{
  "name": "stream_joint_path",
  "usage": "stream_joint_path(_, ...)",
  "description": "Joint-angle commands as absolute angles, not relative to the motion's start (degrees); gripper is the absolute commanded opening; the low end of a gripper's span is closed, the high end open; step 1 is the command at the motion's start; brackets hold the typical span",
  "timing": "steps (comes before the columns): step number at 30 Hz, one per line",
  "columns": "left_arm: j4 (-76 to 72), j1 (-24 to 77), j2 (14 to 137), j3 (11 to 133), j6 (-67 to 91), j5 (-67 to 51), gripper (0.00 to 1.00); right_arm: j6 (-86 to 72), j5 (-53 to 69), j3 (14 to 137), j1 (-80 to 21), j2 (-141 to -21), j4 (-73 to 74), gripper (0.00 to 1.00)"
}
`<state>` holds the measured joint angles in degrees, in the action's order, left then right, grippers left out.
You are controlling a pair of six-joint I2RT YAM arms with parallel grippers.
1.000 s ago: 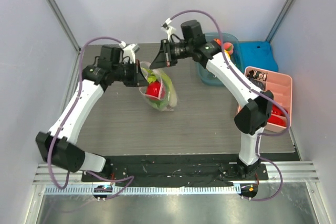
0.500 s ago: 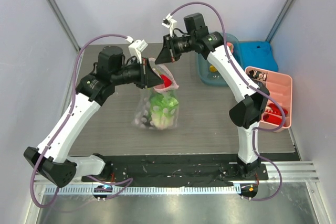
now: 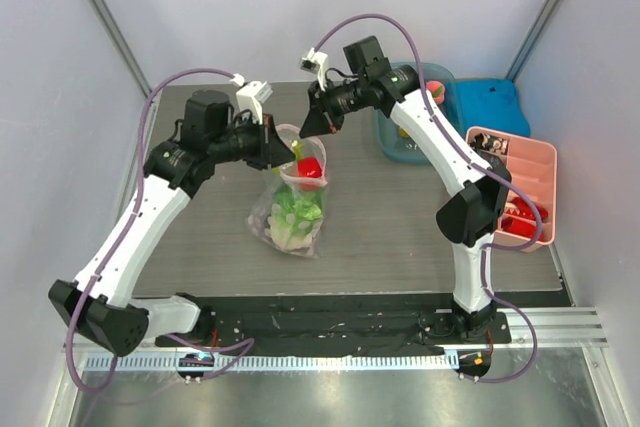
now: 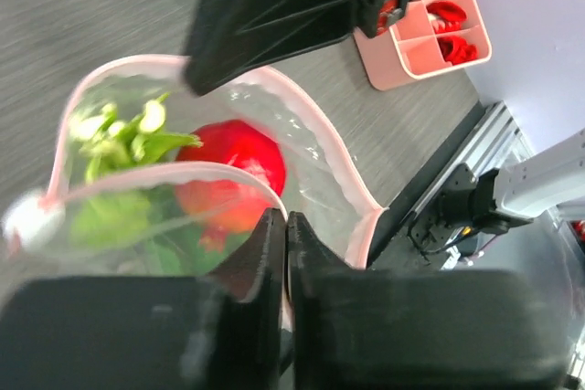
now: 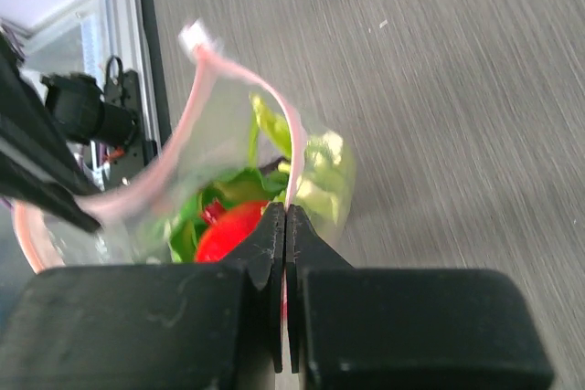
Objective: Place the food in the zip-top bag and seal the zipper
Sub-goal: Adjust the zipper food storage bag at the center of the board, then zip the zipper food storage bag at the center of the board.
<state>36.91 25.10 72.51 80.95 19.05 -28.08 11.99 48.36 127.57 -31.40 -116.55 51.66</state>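
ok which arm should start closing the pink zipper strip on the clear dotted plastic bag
Probably left: both the left gripper and right gripper pinch the zipper strip, but its white tab sits nearer the left.

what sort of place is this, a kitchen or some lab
Probably a robotics lab test cell: plain panels enclose a grey table, an aluminium rail edges it, and the zip-top bag holds toy produce.

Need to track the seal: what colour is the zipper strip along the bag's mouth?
Pale pink. The zipper shows best in the left wrist view.
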Motion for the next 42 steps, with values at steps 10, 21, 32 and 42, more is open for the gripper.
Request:
stream_joint_path(10, 29.6, 11.3, 59.6, 75.2, 17.1, -32.3, 0.86, 21.7, 48.6, 127.0, -32.3, -112.1, 51.8, 0.01)
stream_joint_path(21, 23.2, -8.9, 59.9, 69.5, 8.8, -53.9, 0.87, 29.2, 49.0, 129.4, -32.7, -111.3, 52.4, 0.01)
stream_joint_path(32, 27.3, -8.1, 60.5, 66.4, -7.7, -62.1, 0.82, 40.0, 50.5, 126.5, -35.4, -106.9, 53.7, 0.01)
stream_joint_path(42, 27.7, -7.7, 59.3, 59.8, -24.0, -73.9, 0.78, 50.6, 51.0, 121.5, -38.3, -104.0, 52.3, 0.01)
